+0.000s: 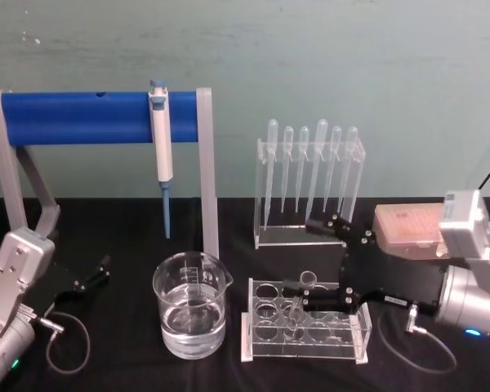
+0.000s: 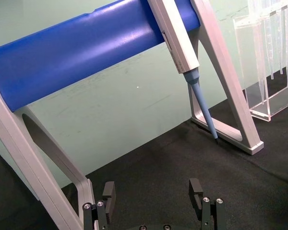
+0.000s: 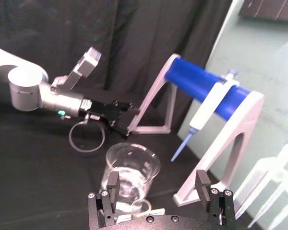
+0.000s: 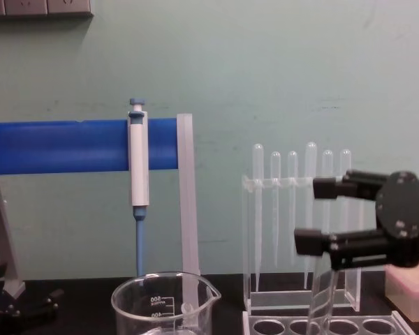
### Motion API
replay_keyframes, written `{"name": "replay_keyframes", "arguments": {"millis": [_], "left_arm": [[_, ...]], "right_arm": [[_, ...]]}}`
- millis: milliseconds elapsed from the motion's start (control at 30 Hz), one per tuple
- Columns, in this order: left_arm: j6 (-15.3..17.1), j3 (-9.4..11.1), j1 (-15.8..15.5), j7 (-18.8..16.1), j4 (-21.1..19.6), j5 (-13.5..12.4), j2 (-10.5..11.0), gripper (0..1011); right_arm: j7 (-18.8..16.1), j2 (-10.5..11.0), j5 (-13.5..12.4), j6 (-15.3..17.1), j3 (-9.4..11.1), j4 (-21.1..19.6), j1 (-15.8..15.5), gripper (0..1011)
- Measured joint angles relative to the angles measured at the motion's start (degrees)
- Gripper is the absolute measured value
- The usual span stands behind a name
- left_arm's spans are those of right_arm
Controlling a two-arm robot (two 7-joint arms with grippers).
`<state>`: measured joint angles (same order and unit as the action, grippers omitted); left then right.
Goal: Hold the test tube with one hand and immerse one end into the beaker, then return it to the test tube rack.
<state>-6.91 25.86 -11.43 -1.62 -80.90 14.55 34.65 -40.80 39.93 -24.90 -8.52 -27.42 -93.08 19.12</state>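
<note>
Nearest the head camera, the left gripper (image 1: 98,271) sat parked low on the black bench (image 1: 106,367), jaws apart, holding nothing; its own wrist view showed both fingers spread over bare cloth. Behind it stood the blue bar stand (image 1: 98,117) with the pipettor (image 1: 161,139) hanging from it. The beaker (image 1: 191,304) stood right of that, partly filled with clear liquid. Next came the clear tube rack (image 1: 306,321) with the test tube (image 1: 300,296) upright in one of its holes. The right gripper (image 1: 318,260) was wide open around the tube: one finger just beside it near the rim, the other well apart toward the pipette rack (image 1: 309,184). Couldn't tell whether the near finger touched the glass. In the chest view the tube's bottom was cut off by the frame edge. A pink tip box (image 1: 408,229) sat partly hidden behind the right arm.
</note>
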Motion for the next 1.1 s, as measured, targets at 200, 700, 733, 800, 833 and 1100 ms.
{"name": "replay_keyframes", "arguments": {"millis": [200,700,733,800,833,1100], "left_arm": [[0.0,0.0,0.0,0.0,0.0,0.0,0.0,1000],[0.0,0.0,0.0,0.0,0.0,0.0,0.0,1000],[0.0,0.0,0.0,0.0,0.0,0.0,0.0,1000],[0.0,0.0,0.0,0.0,0.0,0.0,0.0,1000],[0.0,0.0,0.0,0.0,0.0,0.0,0.0,1000],[0.0,0.0,0.0,0.0,0.0,0.0,0.0,1000]], "right_arm": [[2.6,-0.3,0.3,-2.4,2.5,-1.2,-2.1,1002],[19.5,-5.7,6.3,-6.5,10.3,-0.2,-10.7,1002],[20.6,-6.0,6.9,-6.0,10.5,0.0,-11.0,1002],[23.1,-7.1,8.5,-4.7,11.0,0.7,-11.5,1003],[23.8,-7.5,8.9,-4.5,11.2,1.1,-11.7,1002],[28.1,-10.3,12.5,-3.5,12.1,3.5,-12.1,1002]]}}
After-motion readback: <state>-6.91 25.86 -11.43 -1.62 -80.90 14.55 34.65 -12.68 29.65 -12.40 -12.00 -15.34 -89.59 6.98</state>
